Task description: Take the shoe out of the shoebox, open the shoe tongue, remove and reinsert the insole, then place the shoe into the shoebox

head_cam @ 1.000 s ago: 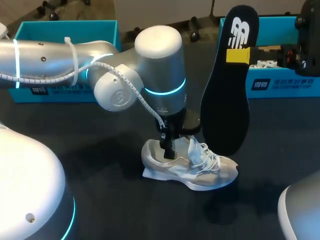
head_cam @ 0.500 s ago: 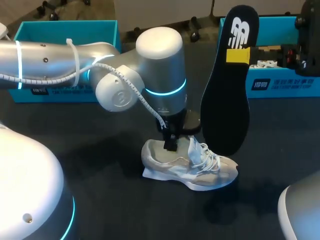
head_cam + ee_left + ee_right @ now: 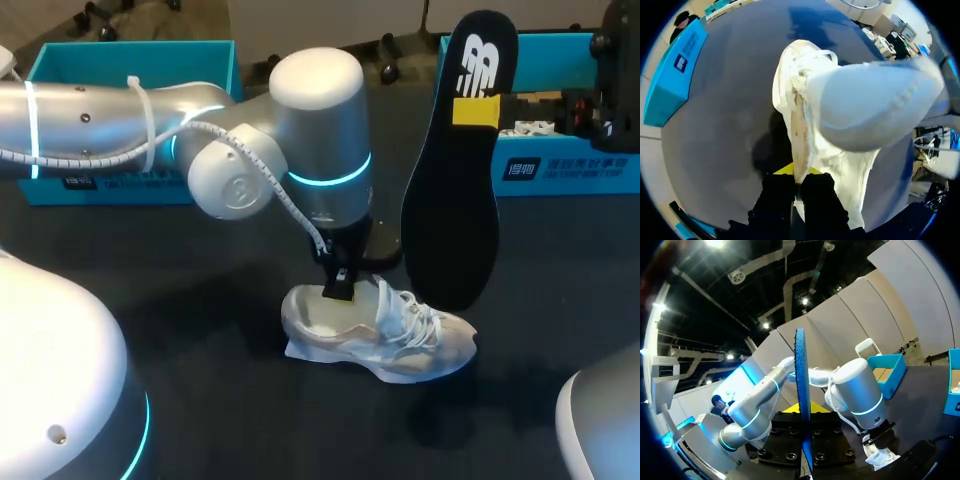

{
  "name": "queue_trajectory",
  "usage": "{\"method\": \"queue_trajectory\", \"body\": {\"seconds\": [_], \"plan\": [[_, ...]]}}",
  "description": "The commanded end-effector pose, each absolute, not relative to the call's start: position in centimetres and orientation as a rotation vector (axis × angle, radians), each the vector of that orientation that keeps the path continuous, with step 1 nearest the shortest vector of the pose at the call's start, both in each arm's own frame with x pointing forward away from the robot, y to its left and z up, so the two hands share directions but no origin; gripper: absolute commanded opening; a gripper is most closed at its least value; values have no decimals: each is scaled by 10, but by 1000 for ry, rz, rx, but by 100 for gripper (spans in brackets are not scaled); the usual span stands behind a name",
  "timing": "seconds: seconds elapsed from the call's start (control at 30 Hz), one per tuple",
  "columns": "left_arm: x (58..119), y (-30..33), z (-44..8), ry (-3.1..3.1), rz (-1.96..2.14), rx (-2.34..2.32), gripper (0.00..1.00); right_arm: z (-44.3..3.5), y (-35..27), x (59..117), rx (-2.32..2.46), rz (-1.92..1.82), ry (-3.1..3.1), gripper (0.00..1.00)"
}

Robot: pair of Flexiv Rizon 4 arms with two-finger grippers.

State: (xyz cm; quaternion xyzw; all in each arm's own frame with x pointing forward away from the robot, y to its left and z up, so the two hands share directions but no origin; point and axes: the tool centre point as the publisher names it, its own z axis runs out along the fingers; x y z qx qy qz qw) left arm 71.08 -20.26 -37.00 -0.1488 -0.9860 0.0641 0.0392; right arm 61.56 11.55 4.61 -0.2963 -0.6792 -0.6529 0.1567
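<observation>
A white and beige sneaker (image 3: 385, 335) lies on the dark table, toe pointing right. My left gripper (image 3: 340, 290) comes down onto its opening and is shut on the thin edge of the collar. The left wrist view shows that edge pinched in my left gripper (image 3: 797, 179), with the shoe (image 3: 795, 75) stretching ahead of it. A black insole (image 3: 455, 170) stands upright in the air above the shoe's toe. My right gripper (image 3: 478, 110) is shut on it near its upper end. In the right wrist view the insole (image 3: 801, 390) is edge-on inside my right gripper (image 3: 802, 412).
A teal shoebox (image 3: 130, 55) stands at the back left, behind my left arm (image 3: 150, 130). A second teal box (image 3: 560, 170) stands at the back right. Bare dark table surrounds the shoe at the front.
My left gripper's fingers have closed on the shoe's collar, and the shoe has shifted slightly. The right arm and the insole have stayed still.
</observation>
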Motion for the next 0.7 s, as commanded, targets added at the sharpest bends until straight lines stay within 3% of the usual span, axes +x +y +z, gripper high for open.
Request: {"method": "queue_trajectory", "body": {"seconds": [0.03,0.7], "plan": [[708,-193,-345,-3003,228,-532,0,47,119,621,-845,-1861,-1947,0],[688,-170,-297,-2675,40,-1755,0,47,119,621,-845,-1861,-1947,0]]}}
